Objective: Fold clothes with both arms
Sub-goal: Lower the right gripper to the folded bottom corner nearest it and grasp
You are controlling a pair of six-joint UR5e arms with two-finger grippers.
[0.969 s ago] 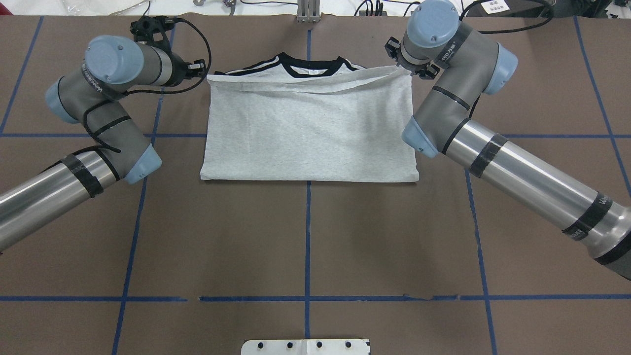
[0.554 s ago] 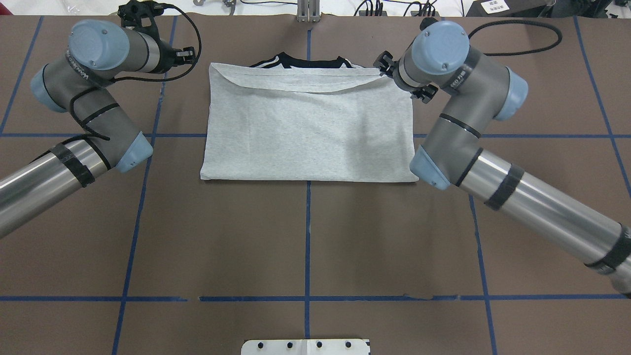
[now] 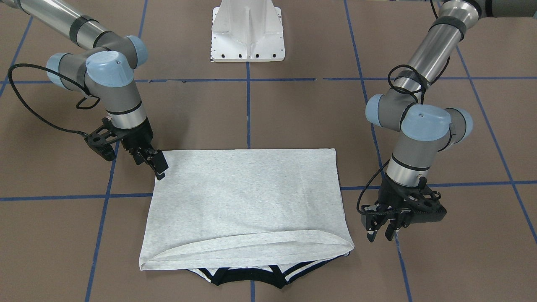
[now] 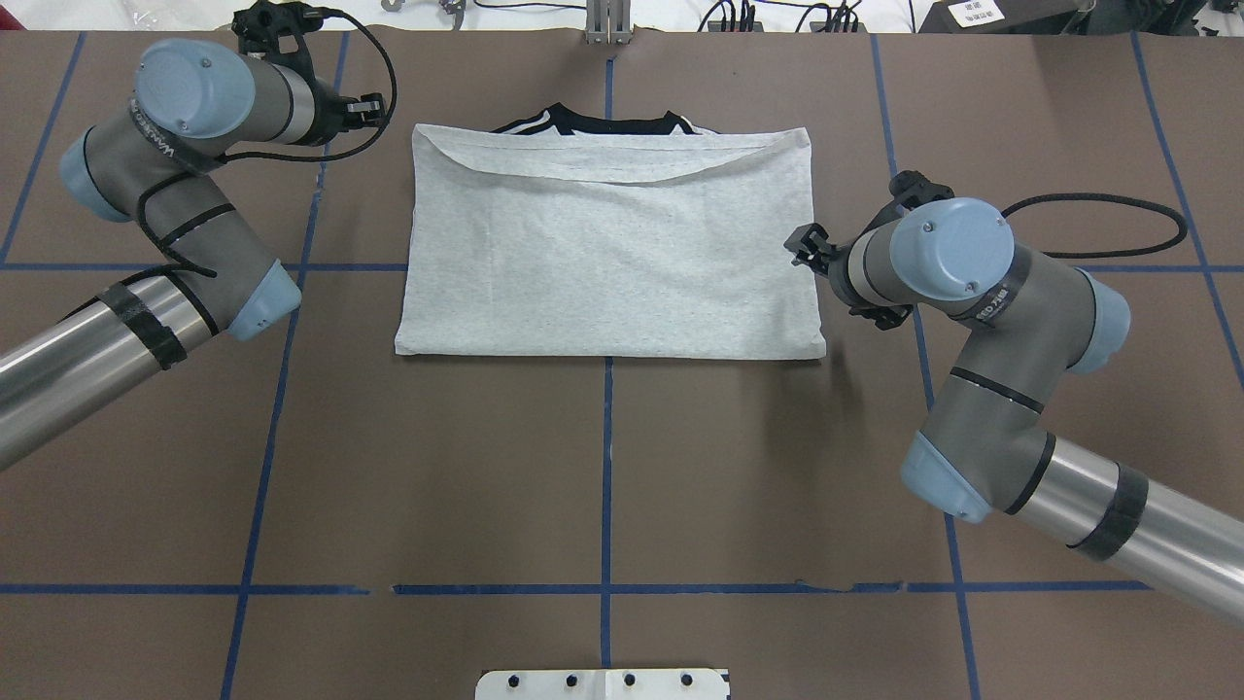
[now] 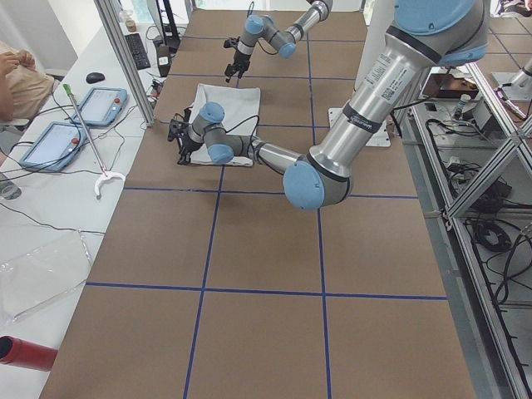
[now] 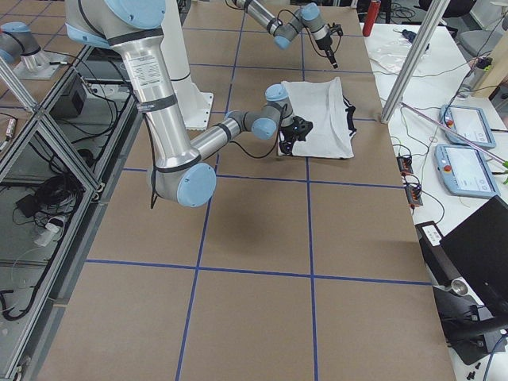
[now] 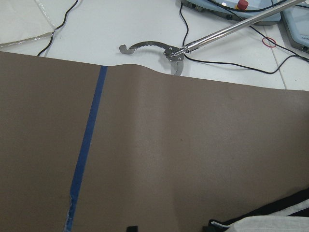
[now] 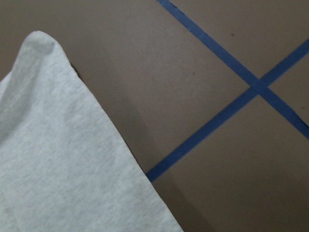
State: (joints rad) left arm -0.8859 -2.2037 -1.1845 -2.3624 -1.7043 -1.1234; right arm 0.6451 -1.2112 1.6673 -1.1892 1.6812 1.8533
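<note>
Grey T-shirt (image 4: 607,253) flat on the brown table (image 4: 603,467), in its far half, centred on the middle blue tape line (image 4: 606,437). Folded once, with the fold along the near edge and the hem (image 4: 603,160) laid just short of the far edge. Black-and-white striped collar (image 4: 593,122) peeking out beyond the hem; printed front hidden. Left gripper (image 3: 380,237) just beside the shirt's far-left corner, clear of the cloth, pointing down, fingers spread a little with nothing between them. In the left wrist view only bare table, a strip of blue tape, a sliver of the collar at the bottom right, and a metal grabber tool (image 7: 159,48) on the white surface past the table's edge. Right gripper (image 3: 156,165) at the shirt's right edge, roughly midway along it in the overhead view, fingers apparently apart and empty; touching the cloth or not, cannot tell. In the right wrist view one grey corner of the shirt on the table beside crossed tape lines. White pedestal (image 3: 247,33) at the near edge, between the two arms.
</note>
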